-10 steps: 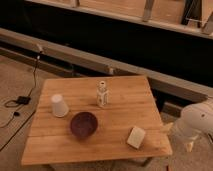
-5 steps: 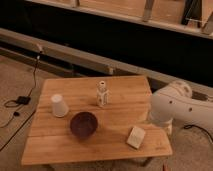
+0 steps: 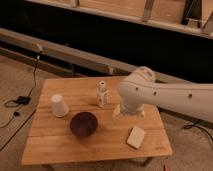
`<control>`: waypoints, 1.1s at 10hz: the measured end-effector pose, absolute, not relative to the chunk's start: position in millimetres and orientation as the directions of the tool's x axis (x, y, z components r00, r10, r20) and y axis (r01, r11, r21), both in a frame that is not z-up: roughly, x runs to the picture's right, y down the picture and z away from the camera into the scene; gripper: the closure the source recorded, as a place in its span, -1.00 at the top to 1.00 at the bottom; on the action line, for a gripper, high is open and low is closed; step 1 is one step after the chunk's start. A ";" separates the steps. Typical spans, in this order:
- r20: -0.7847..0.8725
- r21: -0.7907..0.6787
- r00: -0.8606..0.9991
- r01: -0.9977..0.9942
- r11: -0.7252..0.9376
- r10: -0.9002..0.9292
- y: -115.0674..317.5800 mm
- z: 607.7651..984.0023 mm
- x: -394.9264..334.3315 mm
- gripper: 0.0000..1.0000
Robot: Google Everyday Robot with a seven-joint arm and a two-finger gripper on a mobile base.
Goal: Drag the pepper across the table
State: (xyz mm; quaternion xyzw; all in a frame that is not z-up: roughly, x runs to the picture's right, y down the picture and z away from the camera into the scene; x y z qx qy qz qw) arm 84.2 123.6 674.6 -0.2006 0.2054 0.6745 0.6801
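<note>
Camera view: the table is seen from above and in front.
Arm: it is reached in from the right, over the table's right half.
Gripper: held high over the table, just right of the bottle.
Pepper: cannot be made out.
Bowl: set near the middle.
Cup: placed upside down at left.
Block: laid near the front right.

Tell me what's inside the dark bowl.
Nothing shows inside the bowl; its shaded bottom is hard to read. The end effector hangs over the table, right of the bottle.
</note>
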 end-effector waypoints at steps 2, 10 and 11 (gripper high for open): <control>-0.553 0.008 0.006 -1.000 0.013 0.833 124.2 674.4 85.9 0.60; -0.552 0.008 0.004 -1.000 0.010 0.834 124.0 674.8 86.4 0.60; -0.553 0.008 0.004 -1.000 0.010 0.833 124.9 675.3 86.5 0.60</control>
